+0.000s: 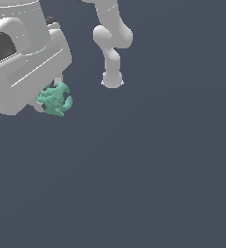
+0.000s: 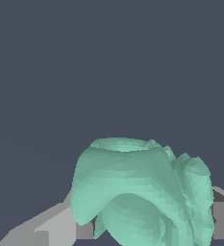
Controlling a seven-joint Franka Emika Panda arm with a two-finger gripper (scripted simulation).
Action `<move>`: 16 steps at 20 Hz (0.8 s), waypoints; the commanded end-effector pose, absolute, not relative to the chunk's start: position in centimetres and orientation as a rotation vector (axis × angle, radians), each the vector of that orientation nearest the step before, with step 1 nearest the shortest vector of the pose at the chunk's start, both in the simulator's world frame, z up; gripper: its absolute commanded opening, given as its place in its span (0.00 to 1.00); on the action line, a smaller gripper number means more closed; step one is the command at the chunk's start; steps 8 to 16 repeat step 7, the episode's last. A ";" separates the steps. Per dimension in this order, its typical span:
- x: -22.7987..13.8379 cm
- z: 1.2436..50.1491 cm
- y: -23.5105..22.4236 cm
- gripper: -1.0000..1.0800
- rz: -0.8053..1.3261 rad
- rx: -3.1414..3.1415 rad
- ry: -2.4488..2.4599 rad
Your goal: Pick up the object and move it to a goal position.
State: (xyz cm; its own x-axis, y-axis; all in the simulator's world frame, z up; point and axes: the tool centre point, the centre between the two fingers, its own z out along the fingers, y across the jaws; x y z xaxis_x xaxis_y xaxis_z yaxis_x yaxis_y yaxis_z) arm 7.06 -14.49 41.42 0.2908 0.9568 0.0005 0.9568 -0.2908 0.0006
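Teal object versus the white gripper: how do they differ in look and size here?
The teal object is knobbly with curled prongs; the gripper is smooth and blocky. The object is far smaller than the gripper. The object is teal-green; the gripper is white-grey. Both look matte, and the fingers flank the object.

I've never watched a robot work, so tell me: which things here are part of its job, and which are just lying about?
Part of the job:
- teal-green knobbly clump, held between the fingers
- white gripper, closed on it

Just lying about:
- nothing else visible; only the plain dark floor
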 end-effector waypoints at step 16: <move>7.2 42.3 -14.7 0.00 0.000 2.524 1.871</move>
